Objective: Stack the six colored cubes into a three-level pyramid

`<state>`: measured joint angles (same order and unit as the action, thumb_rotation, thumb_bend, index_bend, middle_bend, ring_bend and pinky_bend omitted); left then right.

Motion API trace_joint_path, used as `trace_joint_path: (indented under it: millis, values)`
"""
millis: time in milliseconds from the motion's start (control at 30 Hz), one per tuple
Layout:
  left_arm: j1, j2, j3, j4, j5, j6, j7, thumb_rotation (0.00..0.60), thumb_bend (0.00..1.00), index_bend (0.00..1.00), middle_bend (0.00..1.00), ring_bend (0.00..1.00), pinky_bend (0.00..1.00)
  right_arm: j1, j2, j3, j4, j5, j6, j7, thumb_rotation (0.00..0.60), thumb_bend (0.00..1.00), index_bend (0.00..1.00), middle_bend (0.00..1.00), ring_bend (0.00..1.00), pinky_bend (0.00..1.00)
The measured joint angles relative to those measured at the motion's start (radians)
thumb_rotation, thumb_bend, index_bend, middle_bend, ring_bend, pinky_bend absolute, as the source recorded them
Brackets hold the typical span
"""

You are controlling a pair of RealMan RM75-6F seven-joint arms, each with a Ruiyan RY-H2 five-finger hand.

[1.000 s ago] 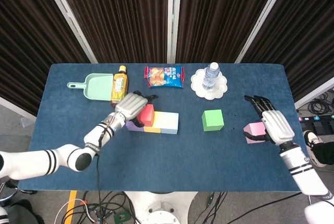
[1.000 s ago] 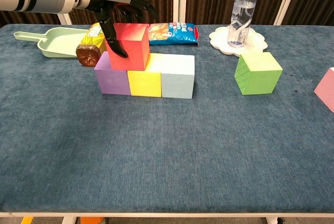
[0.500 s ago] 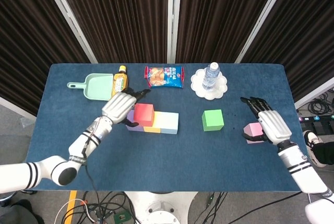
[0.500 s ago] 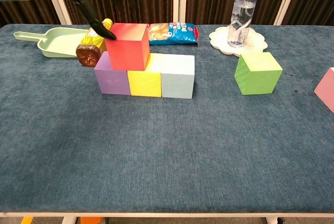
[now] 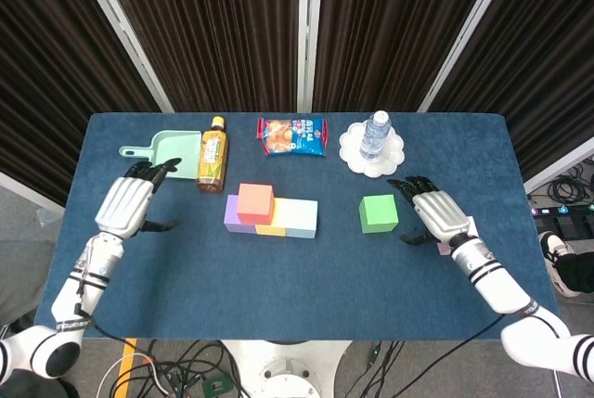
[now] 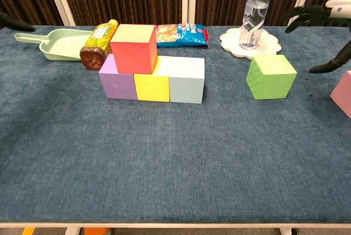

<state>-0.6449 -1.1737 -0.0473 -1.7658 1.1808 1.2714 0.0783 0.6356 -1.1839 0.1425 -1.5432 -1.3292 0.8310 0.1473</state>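
A purple cube (image 6: pixel 117 80), a yellow cube (image 6: pixel 152 84) and a pale blue cube (image 6: pixel 187 82) stand in a row. The red cube (image 6: pixel 133 49) sits on top, over the purple and yellow ones (image 5: pixel 255 202). The green cube (image 5: pixel 379 213) stands alone to the right (image 6: pixel 270 76). The pink cube (image 6: pixel 343 93) lies at the far right, mostly hidden behind my right hand in the head view. My right hand (image 5: pixel 436 215) hovers open just right of the green cube. My left hand (image 5: pixel 128 205) is open, far left of the stack.
A mint dustpan (image 5: pixel 167 152), a tea bottle (image 5: pixel 213 154) lying beside it, a snack bag (image 5: pixel 291 135) and a water bottle (image 5: pixel 374 134) on a white plate (image 5: pixel 393 152) line the back of the blue table (image 5: pixel 297 277).
My left hand let go of the red cube and drew back to the far left. My right hand moved left from the pink cube toward the green cube.
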Motion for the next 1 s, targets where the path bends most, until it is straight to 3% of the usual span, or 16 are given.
trace_joint_path:
  millis: [300, 600, 733, 833, 1000]
  values:
    - [0.064, -0.019, 0.012, 0.069, 0.054, -0.016, -0.077, 0.600, 0.09, 0.14, 0.23, 0.27, 0.16, 0.043, -0.092, 0.008, 0.093, 0.062, -0.039, -0.070, 0.600, 0.12, 0.00, 0.13, 0.00, 0.00]
    - [0.083, -0.028, -0.011, 0.071, 0.074, -0.047, -0.082, 0.600, 0.09, 0.14, 0.23, 0.27, 0.16, 0.082, -0.158, 0.008, 0.180, 0.106, -0.098, -0.098, 0.600, 0.12, 0.00, 0.17, 0.00, 0.00]
    - [0.092, -0.031, -0.025, 0.071, 0.077, -0.055, -0.085, 0.600, 0.09, 0.14, 0.23, 0.27, 0.16, 0.094, -0.198, 0.006, 0.222, 0.098, -0.103, -0.092, 0.600, 0.15, 0.00, 0.26, 0.00, 0.00]
    - [0.097, -0.033, -0.032, 0.072, 0.079, -0.060, -0.090, 0.600, 0.09, 0.14, 0.23, 0.27, 0.16, 0.100, -0.225, 0.005, 0.253, 0.079, -0.099, -0.079, 0.600, 0.23, 0.00, 0.40, 0.01, 0.00]
    - [0.112, -0.033, -0.038, 0.071, 0.087, -0.058, -0.097, 0.600, 0.09, 0.14, 0.23, 0.27, 0.16, 0.093, -0.209, 0.016, 0.213, 0.057, -0.047, -0.065, 0.600, 0.25, 0.00, 0.44, 0.04, 0.00]
